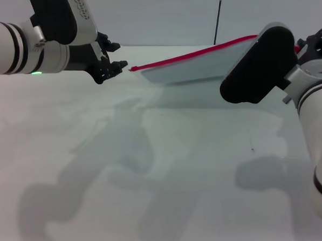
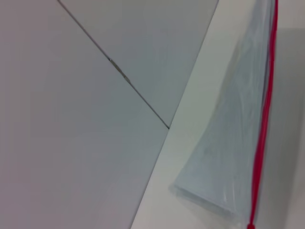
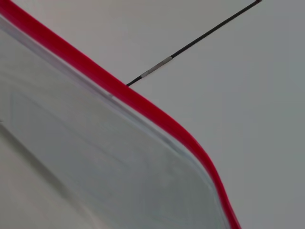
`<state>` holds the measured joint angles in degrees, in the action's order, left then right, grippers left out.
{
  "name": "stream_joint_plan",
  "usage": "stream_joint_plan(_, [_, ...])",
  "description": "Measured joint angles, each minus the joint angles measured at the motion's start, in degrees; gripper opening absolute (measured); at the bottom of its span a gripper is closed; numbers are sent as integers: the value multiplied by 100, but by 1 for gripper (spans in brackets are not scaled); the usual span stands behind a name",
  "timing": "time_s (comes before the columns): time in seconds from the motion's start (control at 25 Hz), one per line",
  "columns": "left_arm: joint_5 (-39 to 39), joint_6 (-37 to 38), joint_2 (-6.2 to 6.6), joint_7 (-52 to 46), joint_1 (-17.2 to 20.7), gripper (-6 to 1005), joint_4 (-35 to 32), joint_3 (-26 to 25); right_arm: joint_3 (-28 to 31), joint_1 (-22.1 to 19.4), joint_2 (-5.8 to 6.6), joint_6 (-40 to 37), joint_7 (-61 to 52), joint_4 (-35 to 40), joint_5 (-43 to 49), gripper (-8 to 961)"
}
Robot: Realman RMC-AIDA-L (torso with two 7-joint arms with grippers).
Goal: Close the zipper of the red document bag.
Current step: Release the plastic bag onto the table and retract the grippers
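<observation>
Left gripper (image 1: 115,66): black, up near the desk's far edge on the left. Its fingertips sit right at the left tip of the bag's red edge. Fingers look pinched close together, but they're not clamped on the tip, just beside it.

Bag (image 1: 193,67): flat translucent pale blue-grey plastic document pouch, lifted off the white desk (image 1: 153,180) and hanging in the air between the two grippers, over the far part of the desk. Long axis runs left to right, tilted, so the left end is lower and the right end is higher. The left end points straight at the left gripper. You can see its shadow on the desk below it.

Zipper (image 1: 190,55): thin bright red strip along the bag's top long edge, so the red edge faces up and toward the far wall. It runs the whole length, from the left tip to behind the right arm. In the left wrist view the strip (image 2: 261,138) is a clean line down the pouch (image 2: 228,138). In the right wrist view it (image 3: 119,90) curves round a rounded corner of the pouch (image 3: 95,162). Can't spot the slider anywhere.

Right gripper (image 1: 313,45): black, at the far right, at the bag's high end. Mostly hidden behind the arm's own black housing, so no idea about the fingers.

Wall: plain pale panels with a thin dark seam (image 3: 190,44) behind the bag.
</observation>
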<state>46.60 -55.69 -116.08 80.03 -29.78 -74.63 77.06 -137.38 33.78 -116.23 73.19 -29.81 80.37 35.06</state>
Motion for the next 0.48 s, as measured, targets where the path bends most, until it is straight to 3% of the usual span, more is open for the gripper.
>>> stream_joint_plan(0.16, [-11, 3, -2, -61, -9, 351, -20, -2, -71, 52, -4, 60, -174, -111, 16, 91])
stream_joint_plan(0.28, [-12, 5, -6, -89, -10, 406, -36, 8, -99, 99, -5, 78, -201, -204, 2, 95])
stream_joint_plan(0.48, [-12, 6, -5, -140, -39, 460, -42, 11, -162, 134, -15, 184, -238, -273, -11, 217])
